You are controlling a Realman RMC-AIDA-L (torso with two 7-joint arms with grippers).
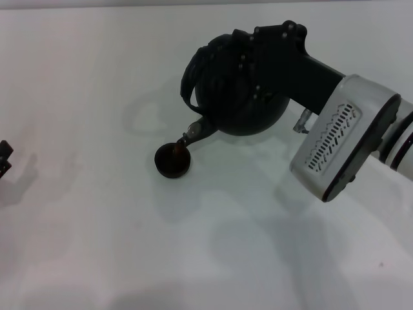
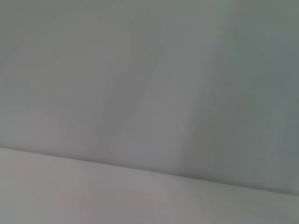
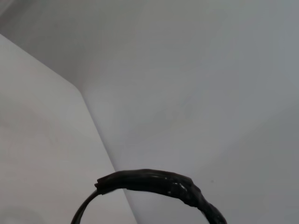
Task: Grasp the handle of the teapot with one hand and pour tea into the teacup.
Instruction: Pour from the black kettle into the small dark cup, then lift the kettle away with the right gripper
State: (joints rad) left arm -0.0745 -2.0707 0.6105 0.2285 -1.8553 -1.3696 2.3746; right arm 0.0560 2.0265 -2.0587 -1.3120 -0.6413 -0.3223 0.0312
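The black-green teapot (image 1: 255, 113) is tilted in the head view, its short spout (image 1: 195, 131) pointing down over the rim of the small dark teacup (image 1: 172, 161). The teacup stands on the white table (image 1: 97, 226) and is reddish-brown inside. My right gripper (image 1: 261, 55) comes in from the right over the pot and is shut on the dark arched handle (image 1: 188, 81). It holds the pot tipped toward the cup. The handle's rough arc also shows in the right wrist view (image 3: 154, 182). My left gripper (image 1: 4, 160) sits parked at the far left edge.
The right arm's white forearm casing (image 1: 339, 145) hangs over the table to the right of the pot. The left wrist view shows only plain white surface (image 2: 149, 93).
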